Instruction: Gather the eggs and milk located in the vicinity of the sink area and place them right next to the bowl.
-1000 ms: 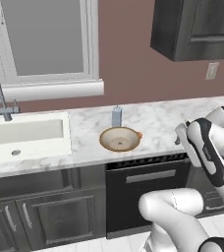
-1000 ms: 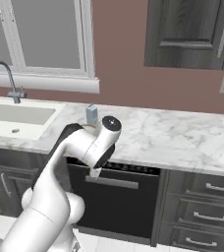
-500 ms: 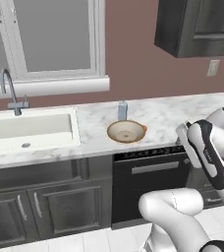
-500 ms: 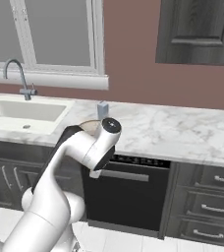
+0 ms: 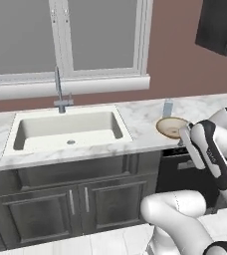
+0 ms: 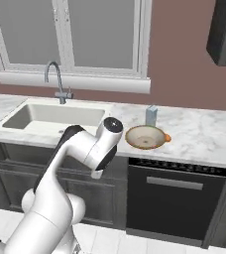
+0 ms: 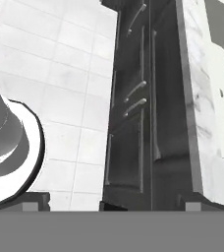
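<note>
Whole view shifted since earlier frames: base driven leftward along the counter, sink [image 5: 68, 130] now left of centre in left base view, bowl [image 6: 144, 137] pushed to the right side; things themselves not moved. Gripper [image 7: 111, 204] tucked low in front of the cabinets, aimed down at floor tiles and dark cabinet doors [image 7: 133, 113]; only fingertip stubs at the frame bottom, wide apart with nothing between, so reads as spread and empty. Counter edge [image 7: 195, 98] just right in hand view. Farther back, bowl on marble, egg [image 6: 167, 137] touching or just beside its right rim, milk [image 6: 151, 115] upright just behind, long axis vertical. Both apparently already at the bowl. Sink basin looks bare, drain [image 5: 71, 142] visible; no second egg spotted, maybe hidden. Next likely: keep driving base left along the counter, arm still tucked; faucet [image 5: 59, 89] and window sill [image 5: 70, 85] limit room at the back, open counter either side.
</note>
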Controlling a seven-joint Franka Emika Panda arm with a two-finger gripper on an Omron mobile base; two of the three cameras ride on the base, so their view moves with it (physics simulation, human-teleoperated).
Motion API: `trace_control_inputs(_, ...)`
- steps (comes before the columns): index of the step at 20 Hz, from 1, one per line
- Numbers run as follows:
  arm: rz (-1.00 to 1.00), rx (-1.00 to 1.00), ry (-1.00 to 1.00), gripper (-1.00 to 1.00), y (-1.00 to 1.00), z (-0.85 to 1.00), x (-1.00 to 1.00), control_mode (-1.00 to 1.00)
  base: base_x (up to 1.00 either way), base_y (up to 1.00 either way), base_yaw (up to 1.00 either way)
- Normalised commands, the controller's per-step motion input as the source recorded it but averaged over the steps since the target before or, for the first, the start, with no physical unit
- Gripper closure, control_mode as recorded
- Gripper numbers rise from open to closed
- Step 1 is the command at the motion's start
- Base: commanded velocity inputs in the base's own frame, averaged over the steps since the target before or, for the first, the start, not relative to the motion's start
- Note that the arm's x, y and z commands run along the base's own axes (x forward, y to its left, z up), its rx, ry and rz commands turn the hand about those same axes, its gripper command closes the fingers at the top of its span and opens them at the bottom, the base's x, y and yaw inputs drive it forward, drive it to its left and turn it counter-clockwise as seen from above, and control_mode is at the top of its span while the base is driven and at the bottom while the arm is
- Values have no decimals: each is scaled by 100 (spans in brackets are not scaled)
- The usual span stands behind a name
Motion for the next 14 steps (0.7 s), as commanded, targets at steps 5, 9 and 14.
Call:
trace_control_inputs(5,0,0,0,-100,0,0,0,100,0,100,0)
trace_control_inputs(9,0,0,0,-100,0,0,0,100,0,100,0)
trace_control_inputs(14,0,0,0,-100,0,0,0,100,0,100,0)
